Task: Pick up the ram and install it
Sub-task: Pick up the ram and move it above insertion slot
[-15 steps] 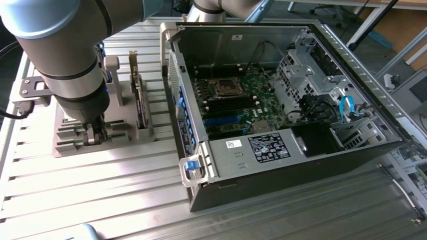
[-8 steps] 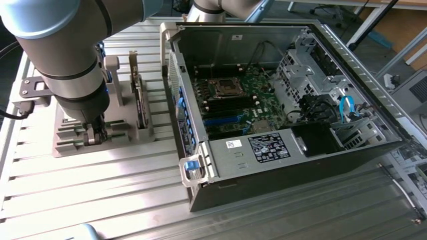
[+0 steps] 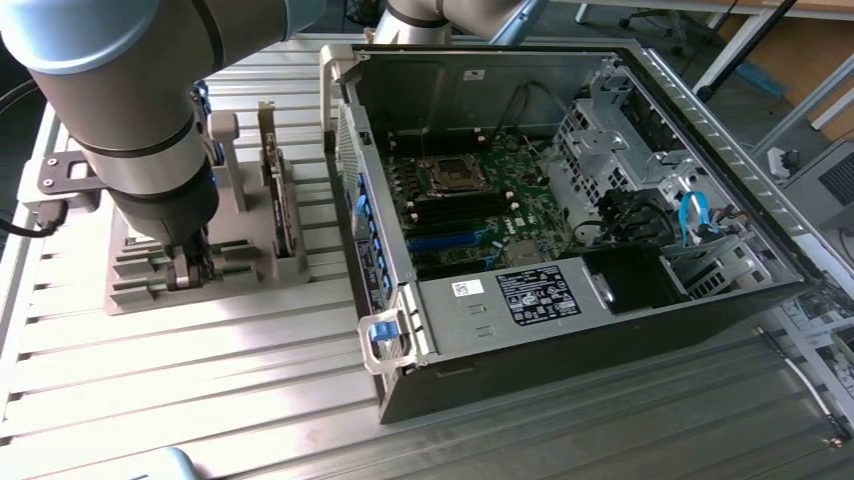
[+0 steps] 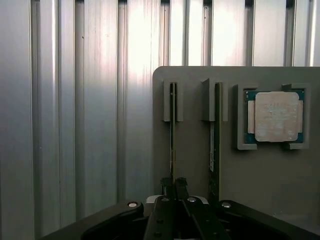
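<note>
Gripper [image 4: 173, 184] pinched onto the ram [image 4: 172, 125], stood on edge in the grey holder [image 4: 195, 150], second stick [image 4: 216, 135] and CPU chip [image 4: 276, 116] seated alongside, computer case [image 3: 561, 200] set on the tabletop [image 3: 200, 380] at the exterior view's right

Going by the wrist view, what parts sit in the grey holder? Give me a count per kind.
Ram sticks, on edge in slots: 2 (one gripped by the gripper)
CPU chip, flat in its pocket: 1
Total: 3
</note>
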`<control>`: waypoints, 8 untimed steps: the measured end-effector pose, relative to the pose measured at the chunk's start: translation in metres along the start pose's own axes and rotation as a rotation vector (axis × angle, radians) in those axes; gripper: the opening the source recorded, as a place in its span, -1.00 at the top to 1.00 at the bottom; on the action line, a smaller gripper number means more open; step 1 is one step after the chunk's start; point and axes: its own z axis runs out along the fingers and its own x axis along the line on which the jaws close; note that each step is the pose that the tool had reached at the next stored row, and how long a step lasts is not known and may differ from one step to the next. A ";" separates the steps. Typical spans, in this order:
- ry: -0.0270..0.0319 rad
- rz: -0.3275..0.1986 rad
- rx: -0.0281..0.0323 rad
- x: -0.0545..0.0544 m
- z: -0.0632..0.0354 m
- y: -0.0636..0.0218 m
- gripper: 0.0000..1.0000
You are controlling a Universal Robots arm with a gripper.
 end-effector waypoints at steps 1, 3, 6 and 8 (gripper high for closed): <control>0.0000 0.000 0.0000 0.000 -0.0006 0.0000 0.76; 0.0000 0.000 0.0000 0.000 -0.0019 0.0000 0.76; 0.0000 0.000 0.0000 0.000 -0.0038 0.0000 0.76; -0.0001 0.000 0.0001 0.000 -0.0055 0.0000 0.76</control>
